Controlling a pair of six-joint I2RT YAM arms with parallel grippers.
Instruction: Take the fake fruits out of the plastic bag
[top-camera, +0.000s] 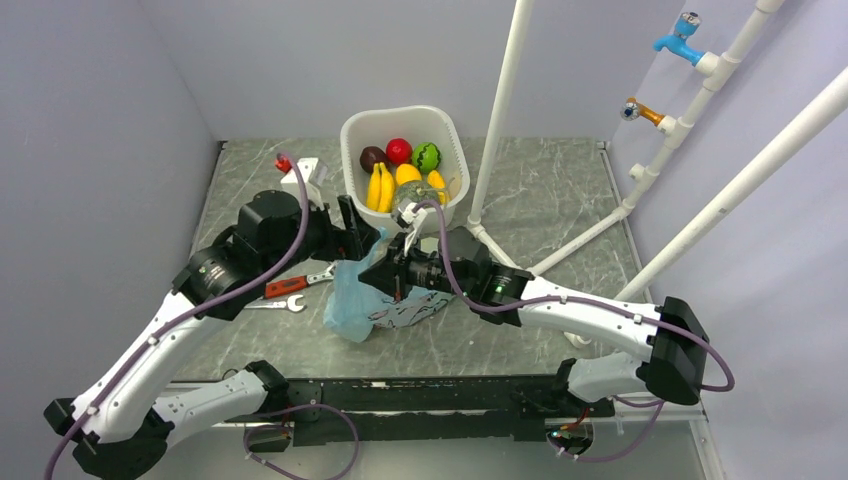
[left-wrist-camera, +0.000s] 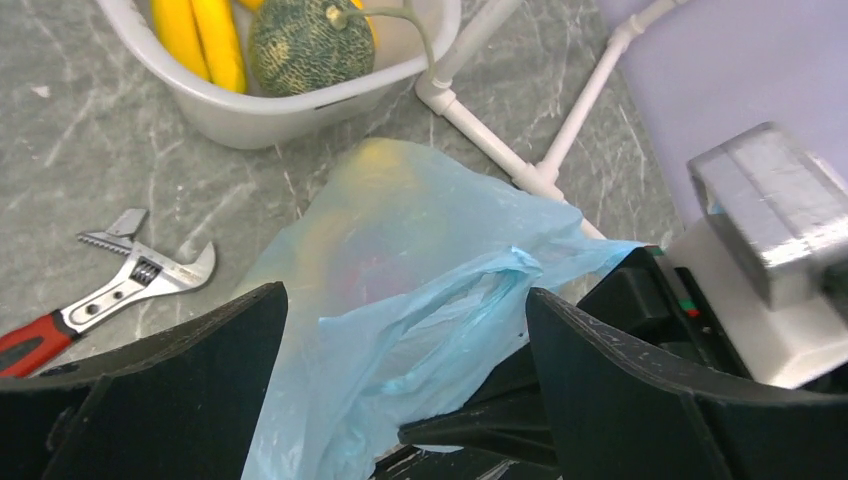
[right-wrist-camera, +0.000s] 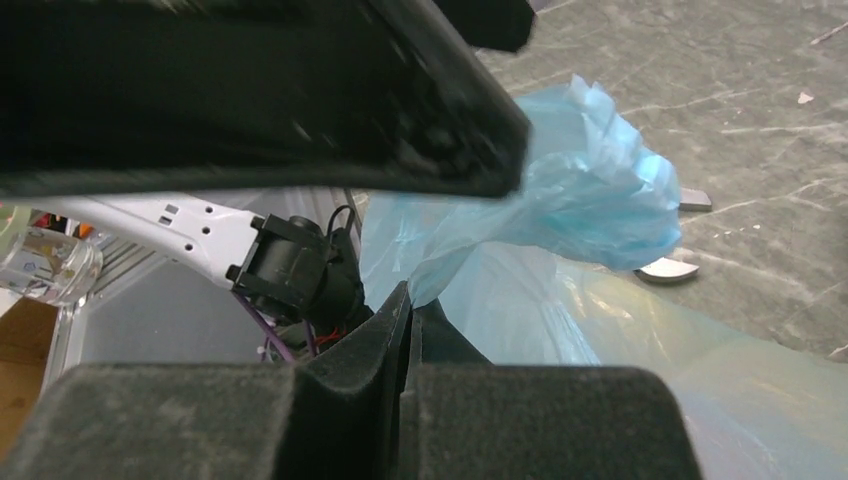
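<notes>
The plastic bag (top-camera: 358, 300) lies mid-surface (top-camera: 560, 200), just before the white basket (top-camera: 400, 110), with what seem to be fake fruits (left-wrist-camera: 372, 268) showing dimly inside. The right end effector (right-wrist-camera: 405, 300) pinches its crumpled top; the left end effector (left-wrist-camera: 405, 310) gapes wide around it.

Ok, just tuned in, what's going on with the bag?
The right gripper is pinched shut on a fold of the plastic bag. The left gripper stands open, the bag's bunched top between its fingers, gripping nothing. Yellow and red fake fruits show through the film, so they are not out yet.
</notes>
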